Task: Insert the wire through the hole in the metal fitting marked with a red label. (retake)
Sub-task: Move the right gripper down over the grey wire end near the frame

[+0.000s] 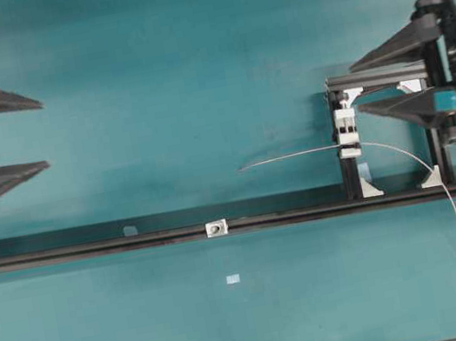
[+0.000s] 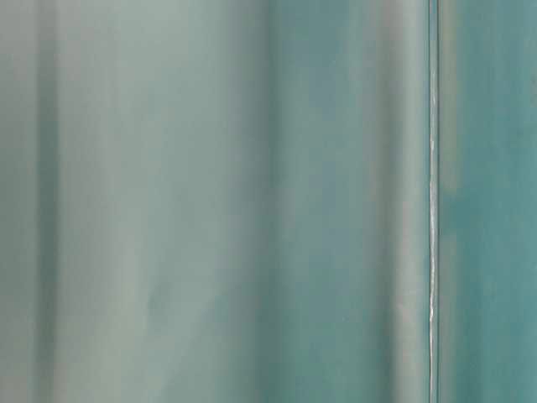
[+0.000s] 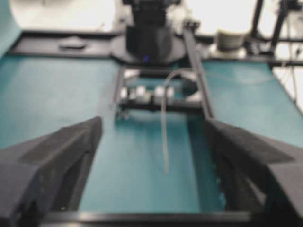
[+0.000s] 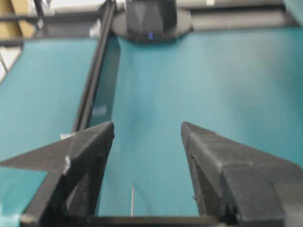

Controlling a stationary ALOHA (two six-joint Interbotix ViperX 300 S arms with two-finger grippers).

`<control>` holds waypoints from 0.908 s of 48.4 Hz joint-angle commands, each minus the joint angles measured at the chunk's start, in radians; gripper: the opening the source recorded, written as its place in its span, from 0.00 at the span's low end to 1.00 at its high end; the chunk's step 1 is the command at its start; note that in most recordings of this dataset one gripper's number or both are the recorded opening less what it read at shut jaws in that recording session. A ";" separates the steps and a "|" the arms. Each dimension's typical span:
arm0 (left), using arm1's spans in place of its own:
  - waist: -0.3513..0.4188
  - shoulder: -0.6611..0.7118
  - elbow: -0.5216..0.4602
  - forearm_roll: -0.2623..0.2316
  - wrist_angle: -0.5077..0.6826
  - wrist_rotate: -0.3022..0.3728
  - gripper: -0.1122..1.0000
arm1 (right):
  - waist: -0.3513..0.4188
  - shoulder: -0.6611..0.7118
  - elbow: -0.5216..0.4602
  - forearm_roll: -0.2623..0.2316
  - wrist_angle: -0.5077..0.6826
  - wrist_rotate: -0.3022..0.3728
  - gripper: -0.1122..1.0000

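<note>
The wire [image 1: 296, 155] is thin and pale. It sticks out leftward from a white clip block [image 1: 347, 133], and behind the block it curves down to the bottom right. Its free end hangs above the mat, touching nothing. The metal fitting [image 1: 216, 227] is tiny and silvery with a dark hole, and it sits on the black rail [image 1: 91, 247]. No red label shows. My left gripper [image 1: 44, 134] is open at the far left, well away from the wire [image 3: 164, 137]. My right gripper [image 1: 356, 89] is open just above the clip block, holding nothing. A short bit of wire [image 4: 132, 201] shows below its fingers.
A black frame [image 1: 374, 74] with white brackets carries the clip block. Pale tape scraps [image 1: 233, 279] lie on the teal mat below and on the rail. The table-level view is a teal blur. The opposite arm's base [image 4: 150, 19] stands at the far end.
</note>
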 commanded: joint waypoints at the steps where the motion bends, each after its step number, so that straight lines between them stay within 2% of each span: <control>1: 0.009 0.077 -0.040 -0.002 -0.009 0.000 0.81 | -0.005 0.055 -0.029 0.003 -0.008 0.005 0.70; 13: 0.040 0.238 -0.084 -0.002 -0.020 0.002 0.81 | -0.005 0.218 -0.081 0.003 0.003 0.009 0.70; 28: 0.049 0.342 -0.091 -0.003 -0.046 -0.006 0.80 | -0.005 0.399 -0.170 0.002 0.057 0.008 0.70; 44: 0.049 0.492 -0.100 -0.003 -0.092 -0.008 0.80 | -0.003 0.594 -0.230 -0.002 0.046 0.009 0.70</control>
